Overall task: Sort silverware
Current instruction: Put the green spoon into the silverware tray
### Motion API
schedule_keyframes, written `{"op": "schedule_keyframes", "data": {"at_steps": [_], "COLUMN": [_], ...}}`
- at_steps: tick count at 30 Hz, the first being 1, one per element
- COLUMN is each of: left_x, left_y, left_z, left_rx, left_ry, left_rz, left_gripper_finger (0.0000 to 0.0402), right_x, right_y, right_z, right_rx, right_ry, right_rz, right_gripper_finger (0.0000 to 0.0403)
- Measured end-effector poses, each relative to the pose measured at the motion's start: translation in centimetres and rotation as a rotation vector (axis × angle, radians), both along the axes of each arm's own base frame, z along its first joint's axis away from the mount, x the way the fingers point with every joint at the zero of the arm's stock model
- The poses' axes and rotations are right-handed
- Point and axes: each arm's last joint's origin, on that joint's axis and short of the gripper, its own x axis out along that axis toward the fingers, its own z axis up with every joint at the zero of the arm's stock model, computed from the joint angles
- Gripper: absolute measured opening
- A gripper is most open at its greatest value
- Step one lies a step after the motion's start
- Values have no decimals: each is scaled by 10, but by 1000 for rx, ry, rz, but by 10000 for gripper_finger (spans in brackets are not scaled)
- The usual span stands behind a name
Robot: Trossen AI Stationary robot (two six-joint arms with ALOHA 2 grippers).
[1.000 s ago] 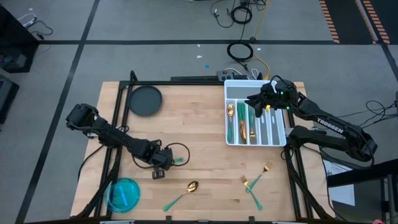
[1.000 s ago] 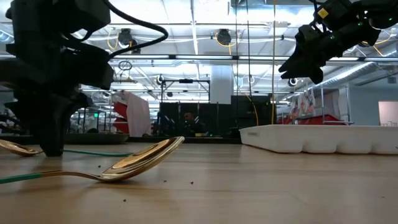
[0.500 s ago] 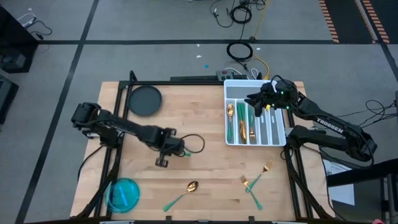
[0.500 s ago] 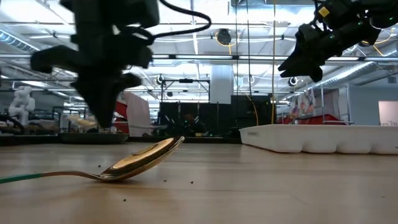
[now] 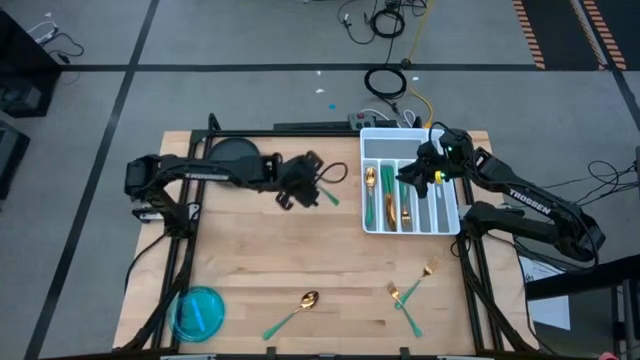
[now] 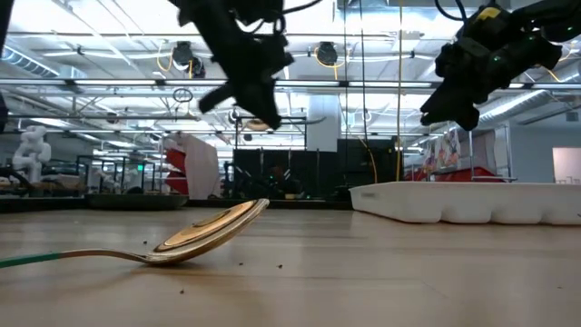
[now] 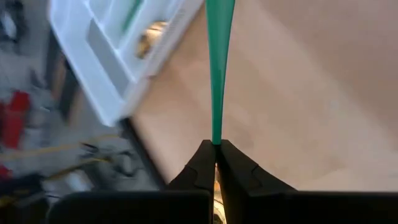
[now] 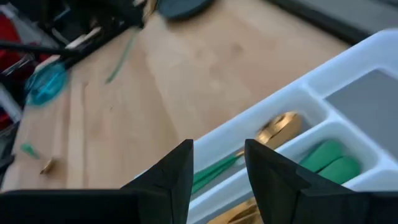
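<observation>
Left gripper (image 5: pixel 303 188) pinches a light, stiff, slippery utensil (image 7: pixel 217 74) near its gold head — slim green handle jutting out; right gripper (image 8: pixel 217 163) hovers part-open over tray (image 5: pixel 452 222).

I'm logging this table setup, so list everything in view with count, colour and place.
Tray: one, white, divided, far right of the table.
Cutlery in tray: several pieces, gold heads, green handles; exact count unclear.
Loose spoon: one, gold and green, near edge, centre.
Forks: two, gold and green, near edge, right.
Carried piece: one, green handle showing, in the left gripper.
Plate: one, dark, far left.
Bowl: one, blue, near left corner.
Left gripper: shut on the carried piece, above table centre.
Right gripper: open, over the tray.
</observation>
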Motion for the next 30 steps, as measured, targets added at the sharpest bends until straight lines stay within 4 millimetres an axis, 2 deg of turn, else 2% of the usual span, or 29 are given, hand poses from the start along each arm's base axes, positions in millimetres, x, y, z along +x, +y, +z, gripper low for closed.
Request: {"op": "schedule_keyframes", "data": {"at_steps": [3, 7, 10, 16, 21, 23, 30], "left_x": [15, 46, 70, 107, 120, 127, 145], "left_y": [13, 25, 29, 25, 20, 20, 33], "left_z": [-1, -16, -20, 5, 19, 14, -35], "left_rx": [90, 199, 233, 301, 257, 282, 291], "left_ry": [49, 143, 154, 58, -3, 6, 124], "left_rz": [-89, -233, -276, -416, -550, -598, -607], "left_gripper_finger": [6, 6, 6, 5, 5, 5, 5], "right_x": [2, 3, 3, 3, 2, 1, -2], "right_y": [0, -2, -2, -2, -2, -4, -7], "right_z": [-2, -2, -3, -3, -2, -2, -2], "right_rx": [18, 7, 10, 10, 1, -5, -9], "right_ry": [9, 2, 5, 5, 6, 5, 5], "right_rz": [21, 22, 21, 21, 17, 8, -16], "right_gripper_finger": [139, 139, 139, 139, 139, 139, 139]}}
